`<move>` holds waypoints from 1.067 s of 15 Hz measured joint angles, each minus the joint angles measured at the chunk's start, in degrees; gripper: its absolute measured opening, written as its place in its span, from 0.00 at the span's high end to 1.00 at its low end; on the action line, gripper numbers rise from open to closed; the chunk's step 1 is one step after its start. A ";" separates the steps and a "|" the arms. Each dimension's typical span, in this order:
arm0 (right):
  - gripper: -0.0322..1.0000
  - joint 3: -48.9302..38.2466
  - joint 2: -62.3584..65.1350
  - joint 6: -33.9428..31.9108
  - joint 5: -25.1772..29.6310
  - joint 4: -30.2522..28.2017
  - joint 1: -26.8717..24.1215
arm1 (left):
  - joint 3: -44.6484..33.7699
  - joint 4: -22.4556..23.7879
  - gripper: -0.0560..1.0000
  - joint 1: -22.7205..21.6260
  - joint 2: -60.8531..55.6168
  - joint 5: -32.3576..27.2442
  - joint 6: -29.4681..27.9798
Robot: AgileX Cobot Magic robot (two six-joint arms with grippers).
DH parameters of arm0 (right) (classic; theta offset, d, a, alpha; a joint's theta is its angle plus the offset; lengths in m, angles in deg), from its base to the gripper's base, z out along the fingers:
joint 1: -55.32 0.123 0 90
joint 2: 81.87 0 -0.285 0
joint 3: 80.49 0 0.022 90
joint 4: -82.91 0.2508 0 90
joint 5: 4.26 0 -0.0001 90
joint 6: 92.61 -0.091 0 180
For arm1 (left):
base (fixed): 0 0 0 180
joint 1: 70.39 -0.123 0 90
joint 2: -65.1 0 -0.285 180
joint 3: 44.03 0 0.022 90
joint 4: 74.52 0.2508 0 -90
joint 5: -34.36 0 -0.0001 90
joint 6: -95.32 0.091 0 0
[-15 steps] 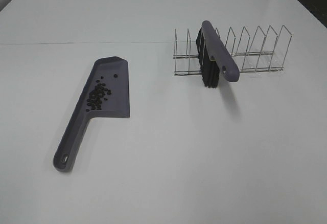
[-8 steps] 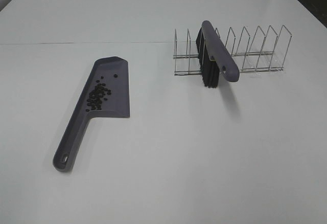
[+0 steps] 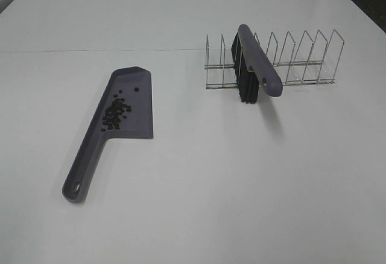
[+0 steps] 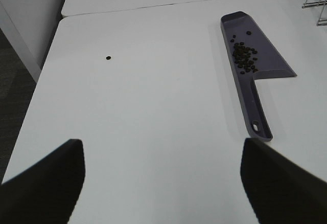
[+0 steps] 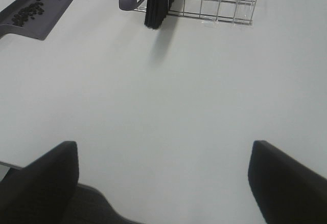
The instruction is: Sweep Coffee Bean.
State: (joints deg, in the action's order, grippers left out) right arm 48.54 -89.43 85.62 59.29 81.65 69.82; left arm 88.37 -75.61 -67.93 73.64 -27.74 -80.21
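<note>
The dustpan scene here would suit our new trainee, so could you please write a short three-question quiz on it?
1. True or false: the brush lies flat on the table, away from the wire rack.
2. Where do most of the coffee beans sit? A) in a bowl B) on the dustpan C) under the rack
3. Fill in: in the left wrist view, one stray bean lies on the ____, apart from the dustpan.

Key: 1 false, the brush stands in the rack with its bristles down. 2 B. 3 table.
</note>
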 joint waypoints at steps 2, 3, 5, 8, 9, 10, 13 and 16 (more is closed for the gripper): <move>0.23 0.00 0.00 0.06 0.00 0.00 0.00 | 0.00 0.00 0.22 0.00 0.00 0.06 0.00; 0.23 0.00 0.00 0.23 0.00 0.00 0.00 | 0.00 0.00 0.22 0.00 0.00 0.06 0.00; 0.23 0.00 0.00 0.40 0.00 0.00 0.00 | 0.00 0.00 0.22 0.00 -0.17 0.11 0.06; 0.23 0.00 0.00 0.40 0.00 0.00 0.00 | 0.00 0.00 0.22 0.00 -0.97 0.34 0.11; 0.23 0.00 0.00 0.52 0.00 0.00 0.00 | 0.00 0.00 0.22 0.00 -1.03 0.40 0.11; 0.23 0.00 0.00 0.52 0.00 0.00 0.00 | 0.00 0.00 0.22 0.00 -1.03 0.40 0.11; 0.23 0.00 0.00 0.57 0.00 0.00 0.00 | 0.00 0.00 0.22 0.00 -1.09 0.40 0.11; 0.23 0.00 0.00 0.69 0.00 0.00 0.00 | 0.00 0.00 0.22 0.00 -1.09 0.40 0.11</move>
State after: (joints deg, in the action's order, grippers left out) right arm 48.54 -89.43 86.30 59.29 81.65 69.82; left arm 88.37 -75.61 -67.93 72.55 -27.34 -80.09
